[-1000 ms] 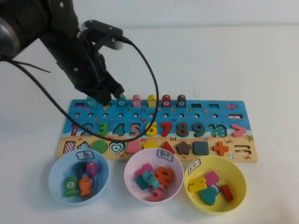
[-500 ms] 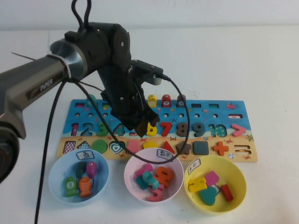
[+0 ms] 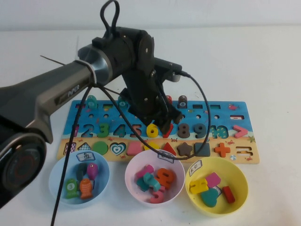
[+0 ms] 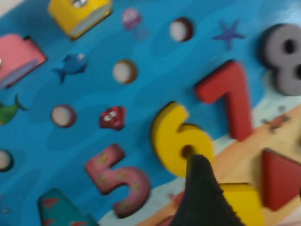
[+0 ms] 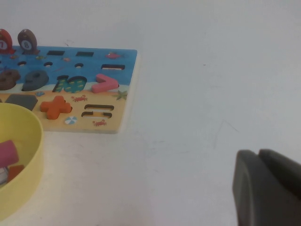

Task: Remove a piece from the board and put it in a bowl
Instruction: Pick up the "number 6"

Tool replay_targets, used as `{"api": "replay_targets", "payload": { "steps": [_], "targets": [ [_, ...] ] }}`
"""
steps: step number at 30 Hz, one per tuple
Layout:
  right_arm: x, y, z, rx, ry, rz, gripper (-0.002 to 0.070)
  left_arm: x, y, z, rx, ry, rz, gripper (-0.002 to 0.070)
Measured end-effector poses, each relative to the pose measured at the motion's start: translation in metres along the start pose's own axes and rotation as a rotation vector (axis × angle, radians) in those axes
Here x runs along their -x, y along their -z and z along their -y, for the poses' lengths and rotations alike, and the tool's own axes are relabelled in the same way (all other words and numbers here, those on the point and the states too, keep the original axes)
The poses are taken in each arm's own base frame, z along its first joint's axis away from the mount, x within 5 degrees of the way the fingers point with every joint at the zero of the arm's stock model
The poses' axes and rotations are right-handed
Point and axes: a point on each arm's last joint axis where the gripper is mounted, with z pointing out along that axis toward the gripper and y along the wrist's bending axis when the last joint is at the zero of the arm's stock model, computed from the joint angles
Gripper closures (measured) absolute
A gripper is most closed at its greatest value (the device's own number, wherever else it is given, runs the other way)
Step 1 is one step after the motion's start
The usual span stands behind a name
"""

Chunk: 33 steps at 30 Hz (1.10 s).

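the left end effector (image 3: 162, 123) hovers just over the yellow 6 (image 3: 152, 130), seated mid-board (image 3: 237, 155) near the worktop's front edge; it's mostly open, though whether it's moving can't be judged. the right end effector (image 5: 268, 188) sits apart with fingers together.

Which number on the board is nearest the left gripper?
The yellow 6: the left gripper hangs right over it; red 7 and pink 5 flank it.

light blue bowl (image 3: 56, 181) on the left has little fish pieces (image 3: 81, 182) in it, yellow bowl (image 3: 240, 188) on the right holds shape pieces (image 3: 211, 187). both sit on a plain white table (image 3: 263, 61).
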Motion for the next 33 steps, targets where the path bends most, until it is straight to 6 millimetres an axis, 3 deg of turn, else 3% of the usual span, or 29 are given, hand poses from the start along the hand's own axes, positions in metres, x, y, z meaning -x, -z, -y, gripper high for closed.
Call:
{"api": "replay_targets", "payload": {
  "steps": [5,16,22,26,30,33],
  "targets": [
    [0.0,0.0,0.0,0.0,0.0,0.0,0.0694,-0.002,-0.015,-0.007,0.08,0.008,-0.047,0.0304],
    [0.0,0.0,0.0,0.0,0.0,0.0,0.0694,0.001,-0.019,-0.008,0.095,0.031,-0.016,0.0305],
    [0.0,0.0,0.0,0.0,0.0,0.0,0.0694,0.0,-0.035,-0.01,0.099,0.042,-0.05,0.0305],
    [0.0,0.0,0.0,0.0,0.0,0.0,0.0694,0.0,-0.035,-0.01,0.099,0.042,-0.05,0.0308],
    [0.0,0.0,0.0,0.0,0.0,0.0,0.0694,0.0,-0.035,-0.011,0.103,0.046,-0.05,0.0333],
    [0.0,0.0,0.0,0.0,0.0,0.0,0.0694,0.0,-0.035,-0.011,0.102,0.048,-0.05,0.0396]
  ]
}}
